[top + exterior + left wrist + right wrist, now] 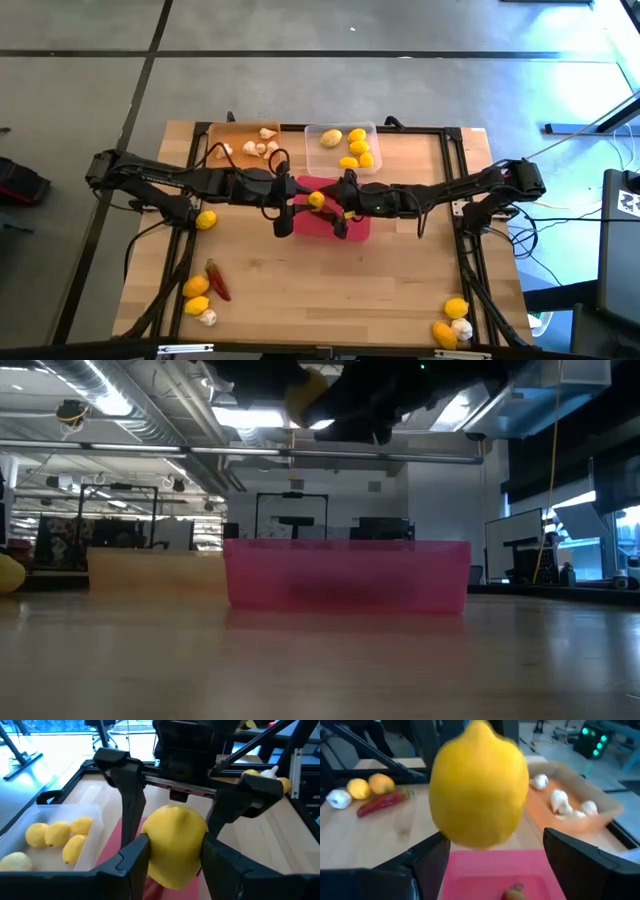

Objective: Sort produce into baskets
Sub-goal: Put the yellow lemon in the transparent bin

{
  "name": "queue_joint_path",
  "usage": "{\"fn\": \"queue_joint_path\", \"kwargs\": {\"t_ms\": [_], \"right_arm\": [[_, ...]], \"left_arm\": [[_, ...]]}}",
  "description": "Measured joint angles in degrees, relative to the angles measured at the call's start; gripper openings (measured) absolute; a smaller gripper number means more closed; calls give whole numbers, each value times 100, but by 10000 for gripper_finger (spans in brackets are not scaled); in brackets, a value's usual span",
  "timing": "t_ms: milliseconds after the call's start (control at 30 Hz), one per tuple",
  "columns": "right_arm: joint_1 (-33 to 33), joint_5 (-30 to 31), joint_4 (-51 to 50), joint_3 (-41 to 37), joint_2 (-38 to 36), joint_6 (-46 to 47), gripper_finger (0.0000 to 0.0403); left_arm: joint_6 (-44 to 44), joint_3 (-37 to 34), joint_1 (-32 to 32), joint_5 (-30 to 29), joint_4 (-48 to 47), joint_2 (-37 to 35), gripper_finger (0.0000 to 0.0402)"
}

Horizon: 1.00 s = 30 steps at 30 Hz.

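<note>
1. My left gripper (pixel 172 856) is closed on a lemon (pixel 316 200). Both fingers press against its lower sides, and it sits upright between them.
2. I hold that lemon in the air above the pink-red tray (pixel 355 228), over the tray's left part, at the middle of the wooden table (pixel 330 290).
3. My right gripper (pixel 495 865) faces the left one across the lemon. Its fingers are spread wide, one on each side of the fruit, and I cannot tell whether either touches it.
4. Something small and reddish-orange (pixel 512 894) lies in the pink-red tray. I cannot tell what it is.
5. The clear tray (pixel 312 150) stands just behind the pink-red one and holds four lemons (pixel 357 147) and a paler, potato-like item.
6. The orange tray (pixel 225 132) sits beside the clear one, to its left, with several garlic bulbs (pixel 260 147) in it.
7. One loose lemon (pixel 206 220) lies under my left arm.
8. Near the front left corner lie a red chili pepper (pixel 218 280), two yellow-orange lemons (pixel 196 297) and a garlic bulb (pixel 207 317).
9. At the front right corner, two more lemons (pixel 456 307) and a garlic bulb (pixel 462 327) lie close together.
</note>
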Motion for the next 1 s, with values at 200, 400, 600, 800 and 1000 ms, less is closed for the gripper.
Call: {"fn": "queue_joint_path", "kwargs": {"t_ms": [200, 400, 600, 800, 1000], "right_arm": [[4, -254, 506, -1, 2, -182, 280], [4, -265, 546, 0, 2, -209, 180], [3, -267, 540, 0, 0, -338, 133], [2, -275, 512, 0, 0, -357, 156], [-3, 38, 364, 0, -60, -312, 163]], "left_arm": [[5, 0, -26, 1, 31, 0, 155], [133, -6, -22, -8, 117, 0, 155], [140, -7, -22, -9, 77, 0, 155], [158, -7, 19, 201, 65, 0, 191], [13, -4, 33, 73, -416, -149, 230]]}}
